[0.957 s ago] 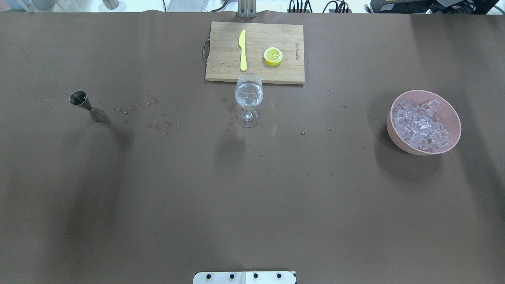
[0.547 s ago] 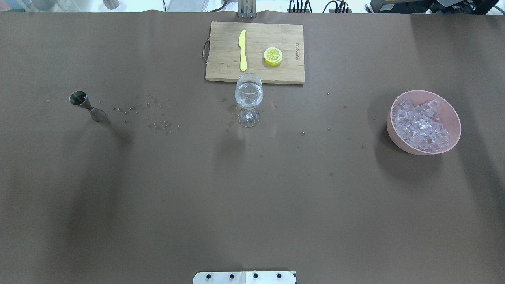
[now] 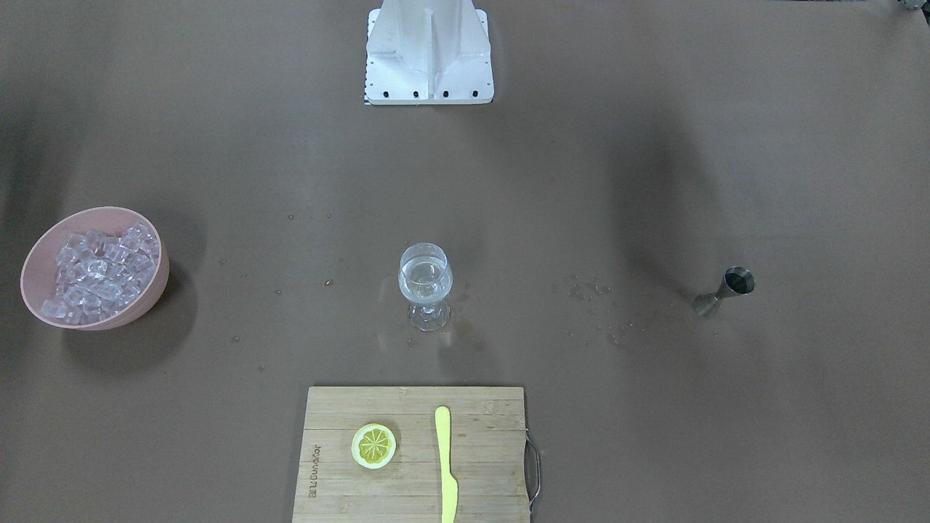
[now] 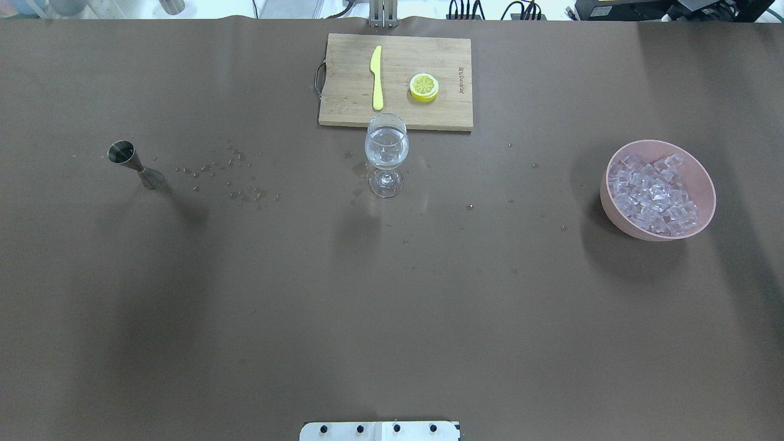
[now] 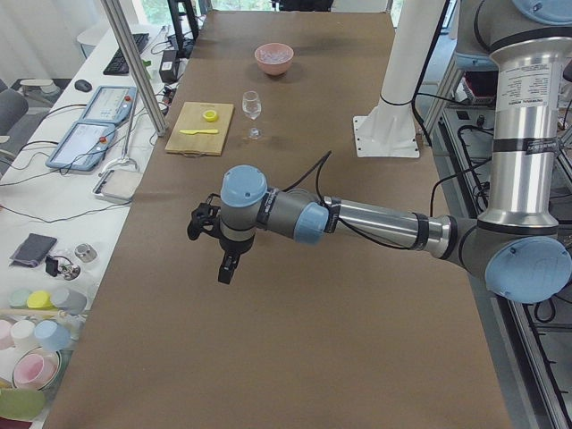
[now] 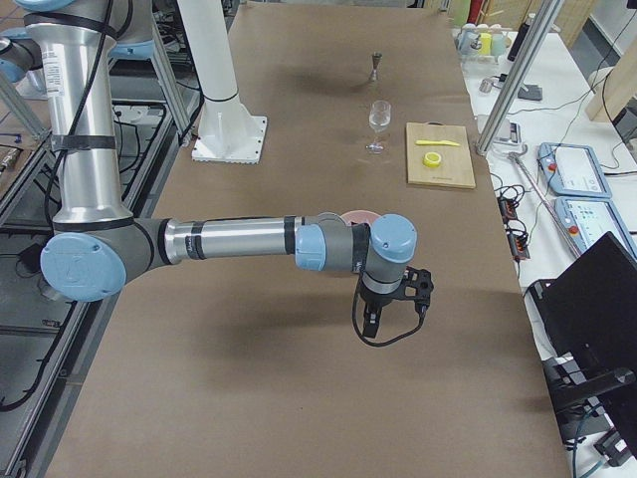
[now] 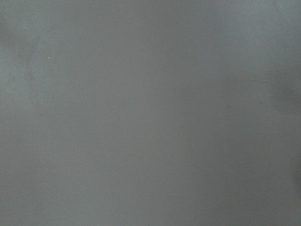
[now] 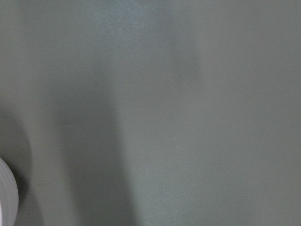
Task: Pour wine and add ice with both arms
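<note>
The wine (image 4: 386,156) sits in the middle glass (image 4: 385,131), likely so both sides can reach it. The ice (image 4: 654,196) fills the pink bowl (image 4: 705,180). Is the left gripper (image 5: 227,268) or right gripper (image 6: 370,324) squeezed? I cannot tell.

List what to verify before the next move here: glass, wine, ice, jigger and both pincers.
1. Wine glass upright in mid-table: ok.
2. Wine in the glass, a small amount: ok.
3. Ice heaped in the pink bowl: ok; any in the glass: cannot tell.
4. Jigger upright, clear of both arms: ok.
5. Left pincer and right pincer open or shut: cannot tell, side views only.
6. Table dry: not ok, droplets lie between jigger and glass.
</note>
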